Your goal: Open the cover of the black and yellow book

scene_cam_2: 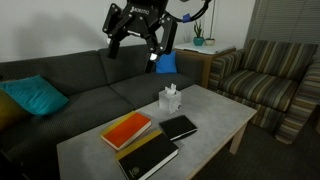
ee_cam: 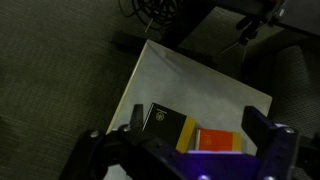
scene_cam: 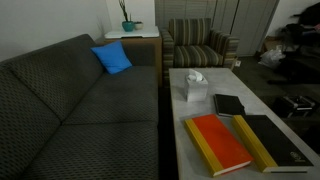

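One tissue box, left on the table, tissue poking out | orange-red book mid-table | small black book behind it | black and yellow book, right, cover shut flat | my gripper high overhead, fingers spread, empty

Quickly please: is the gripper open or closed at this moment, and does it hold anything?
Gripper: open, jaws wide apart, holding nothing, high up and clear of the black and yellow book.
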Controlling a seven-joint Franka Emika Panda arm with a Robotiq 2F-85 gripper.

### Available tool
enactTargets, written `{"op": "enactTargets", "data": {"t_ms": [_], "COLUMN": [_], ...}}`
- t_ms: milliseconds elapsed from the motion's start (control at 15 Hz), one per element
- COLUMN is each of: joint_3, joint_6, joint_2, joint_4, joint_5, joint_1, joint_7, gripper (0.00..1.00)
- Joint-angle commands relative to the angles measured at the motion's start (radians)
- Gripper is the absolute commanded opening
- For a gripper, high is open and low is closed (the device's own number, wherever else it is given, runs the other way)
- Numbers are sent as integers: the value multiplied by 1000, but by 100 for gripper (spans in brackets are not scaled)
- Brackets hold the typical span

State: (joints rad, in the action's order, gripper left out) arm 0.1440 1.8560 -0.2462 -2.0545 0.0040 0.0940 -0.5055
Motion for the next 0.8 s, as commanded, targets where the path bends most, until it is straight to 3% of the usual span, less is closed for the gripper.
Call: {"op": "enactTargets", "data": {"t_ms": [0, 400, 733], "joint_3": [-39, -111, -141], "joint_6": [69, 94, 21], "joint_2": [-89, -340, -562], "joint_4": [36, 191, 400], "joint_5": [5, 42, 25], "joint_1": [37, 88, 95], "joint_7": [-36, -172, -130], "gripper": [100, 100, 100]}}
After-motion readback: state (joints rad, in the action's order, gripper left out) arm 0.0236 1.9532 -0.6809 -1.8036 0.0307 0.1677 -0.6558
